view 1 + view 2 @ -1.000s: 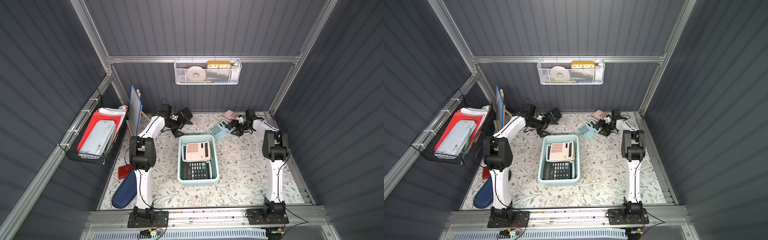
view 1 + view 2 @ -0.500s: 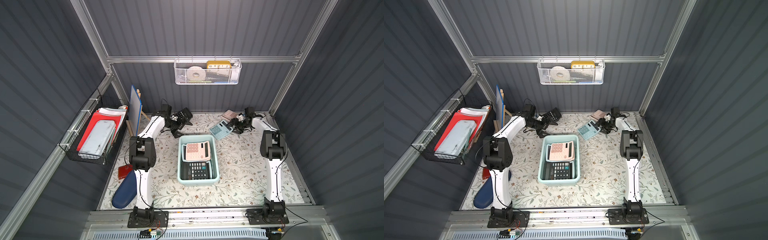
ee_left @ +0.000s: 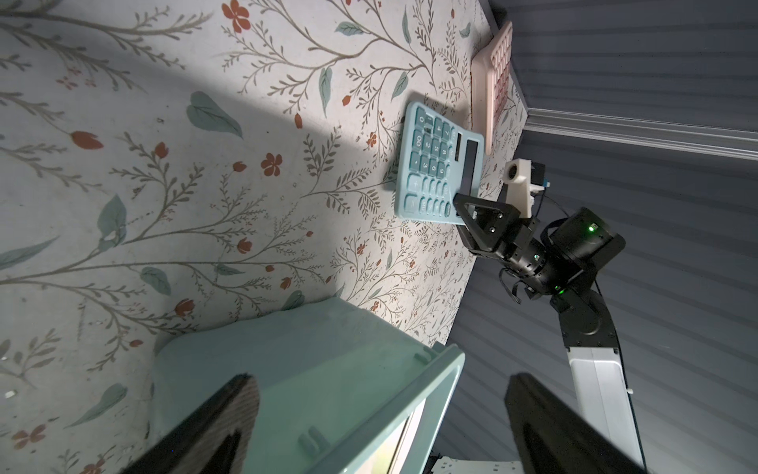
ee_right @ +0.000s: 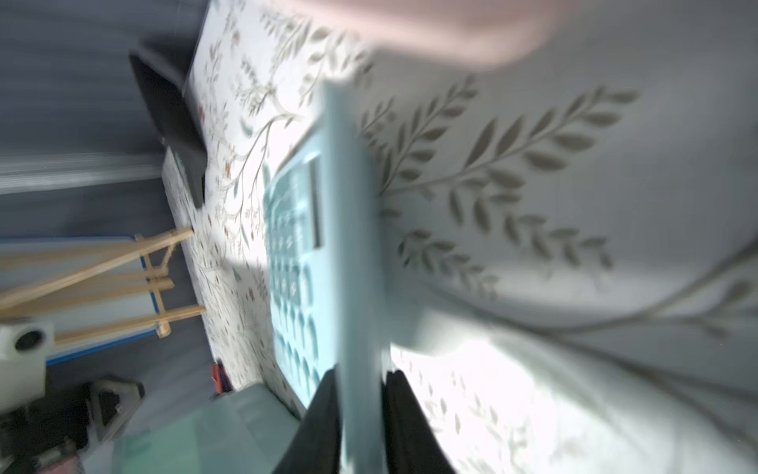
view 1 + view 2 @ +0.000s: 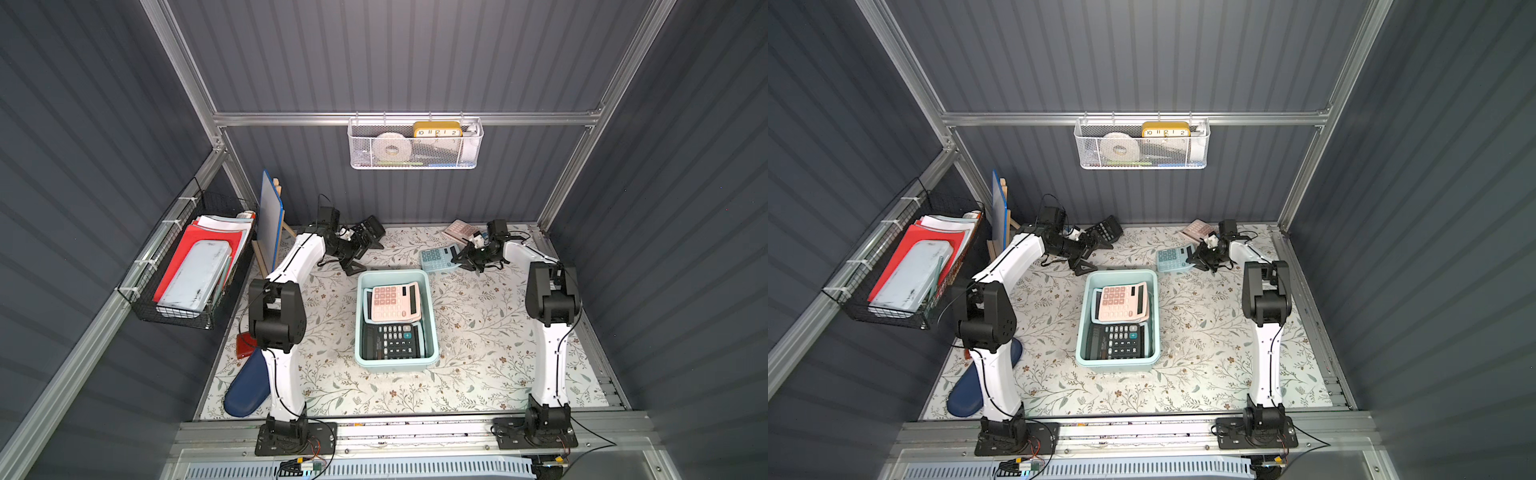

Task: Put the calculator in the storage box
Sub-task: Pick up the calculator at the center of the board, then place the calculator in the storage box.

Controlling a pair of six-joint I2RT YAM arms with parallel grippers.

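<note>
Left wrist view: left claw [image 3: 381, 394] spread wide and empty, right claw [image 3: 463, 207] clamped on the blue calculator [image 3: 430, 164].
Directly ahead of the left claw sits the storage box [image 3: 328, 369] on the floral desk [image 3: 164, 164]; in both top views it holds a pink calculator [image 5: 392, 301] and a black calculator [image 5: 390, 340]. The blue calculator is outside the box, beyond its far right corner, one edge pinched between the right claw's narrow jaws; the right wrist view is blurred. A second pink calculator [image 5: 457, 228] lies just behind that claw.
</note>
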